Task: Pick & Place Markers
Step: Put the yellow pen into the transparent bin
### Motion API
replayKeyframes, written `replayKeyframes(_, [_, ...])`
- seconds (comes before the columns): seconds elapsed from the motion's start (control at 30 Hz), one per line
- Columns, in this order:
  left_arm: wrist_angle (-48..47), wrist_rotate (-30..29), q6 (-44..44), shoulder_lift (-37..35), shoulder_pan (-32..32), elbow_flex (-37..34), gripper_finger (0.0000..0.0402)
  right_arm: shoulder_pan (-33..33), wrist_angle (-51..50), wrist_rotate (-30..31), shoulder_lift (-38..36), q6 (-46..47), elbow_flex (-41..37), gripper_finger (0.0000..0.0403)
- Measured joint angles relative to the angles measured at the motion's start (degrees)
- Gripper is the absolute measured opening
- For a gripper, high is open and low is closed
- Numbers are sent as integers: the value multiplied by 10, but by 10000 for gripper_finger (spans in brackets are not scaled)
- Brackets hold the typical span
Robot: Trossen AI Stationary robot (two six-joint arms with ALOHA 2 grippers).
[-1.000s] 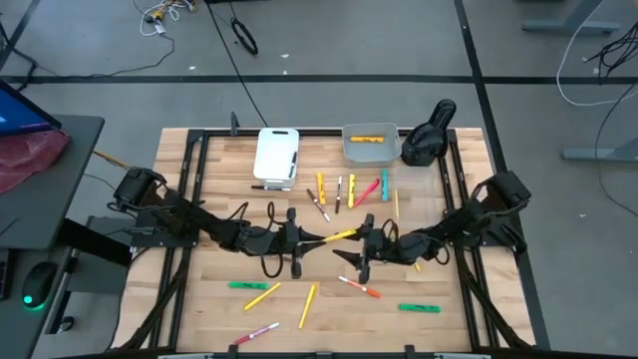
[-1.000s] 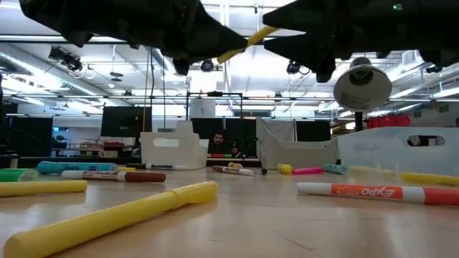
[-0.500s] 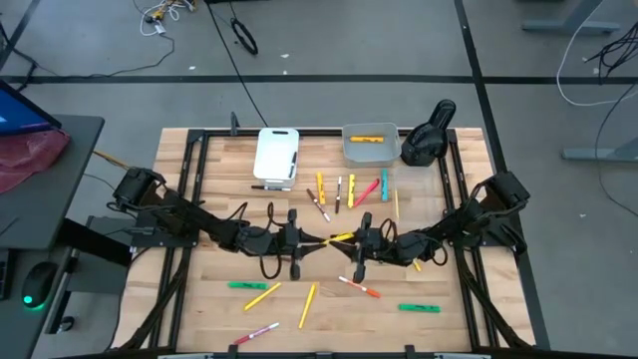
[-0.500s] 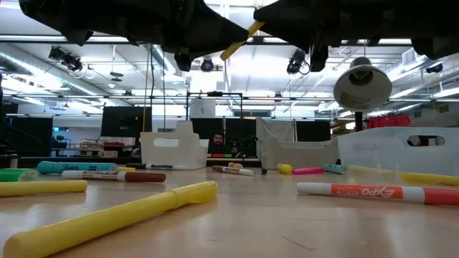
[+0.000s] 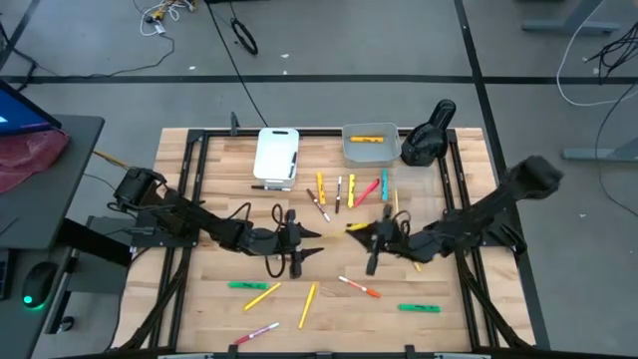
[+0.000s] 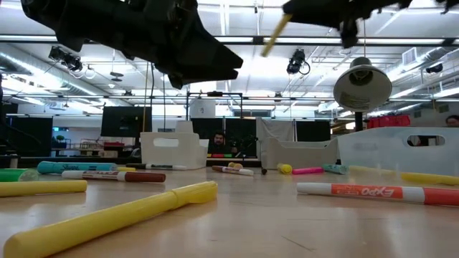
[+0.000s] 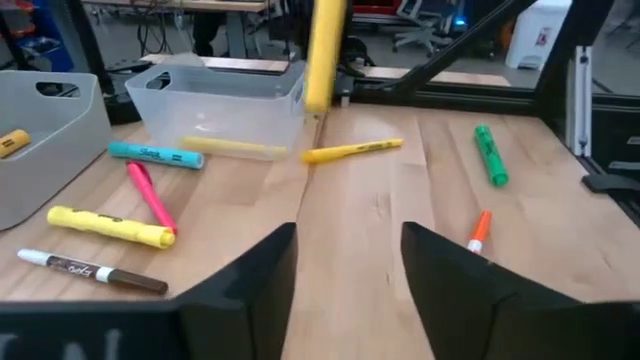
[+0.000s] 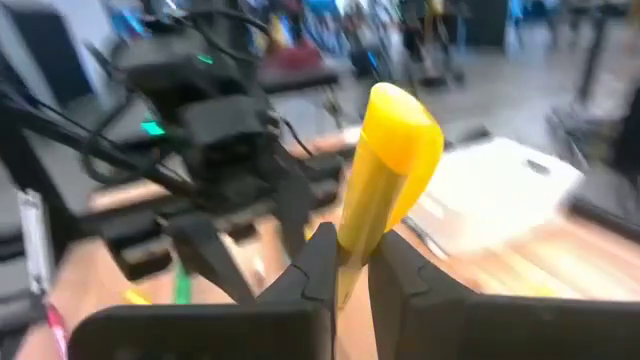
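Right tool (image 5: 371,228): fingers pressed together on a yellow marker (image 5: 357,225), lifted clear of the bench (image 5: 439,329) near its middle. Right wrist view shows the marker (image 8: 385,175) pinched low on its barrel between the two dark fingers (image 8: 318,262), rounded end sticking out beyond them. Low view: same marker (image 6: 273,34) tilted, high above the bench top, under the right arm.

Left tool (image 5: 304,242): spread, nothing between its fingers. It hangs above mid-bench, just beside the right tool, facing it. Left wrist view: both fingers (image 7: 250,275) apart with bare wood between; the held yellow marker (image 7: 324,55) shows farther off, apart from them.

Other markers lie loose on the bench. A row near the far bins: yellow (image 5: 321,187), thin dark-and-white (image 5: 338,192), yellow (image 5: 351,190), pink (image 5: 367,189), teal (image 5: 385,184). Near side: green (image 5: 243,285), yellow (image 5: 262,294), yellow (image 5: 308,304), orange-and-white (image 5: 359,287), green (image 5: 419,307), pink-and-white (image 5: 257,331).

Far edge: white bin (image 5: 276,155) and grey bin (image 5: 370,144) side by side, apart. The grey bin has a yellow marker (image 5: 369,138) lying inside. A black lamp (image 5: 427,135) stands just beside the grey bin, towards the bench's right corner.
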Motion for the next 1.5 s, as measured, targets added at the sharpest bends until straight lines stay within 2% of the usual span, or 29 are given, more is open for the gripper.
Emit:
replayKeyframes(0.13, [-3,0,0,0,3,0,215,-20,-407,-6,-83,198,94,22])
replayKeyframes(0.23, [-3,0,1,0,8,0,219,-61,-689,-56,-106,353,164,22])
replayKeyframes(0.33, [-3,0,0,0,16,0,219,-115,-866,-116,-108,445,193,22])
replayKeyframes(0.47, [-2,0,0,0,22,0,220,-197,-961,-193,-108,480,175,22])
replayKeyframes(0.6, [-2,0,0,0,22,0,220,-280,-937,-242,-108,463,123,23])
replayKeyframes(0.83, [-2,1,0,0,21,0,220,-429,-773,-379,-108,369,21,24])
replayKeyframes(0.97, [-2,1,0,0,21,0,220,-488,-731,-437,-108,348,-11,24])
replayKeyframes(1.2, [-2,1,0,0,21,0,220,-535,-702,-479,-108,334,-41,43])
replayKeyframes(1.5, [-2,1,0,0,21,0,220,-547,-675,-499,-108,329,-77,72])
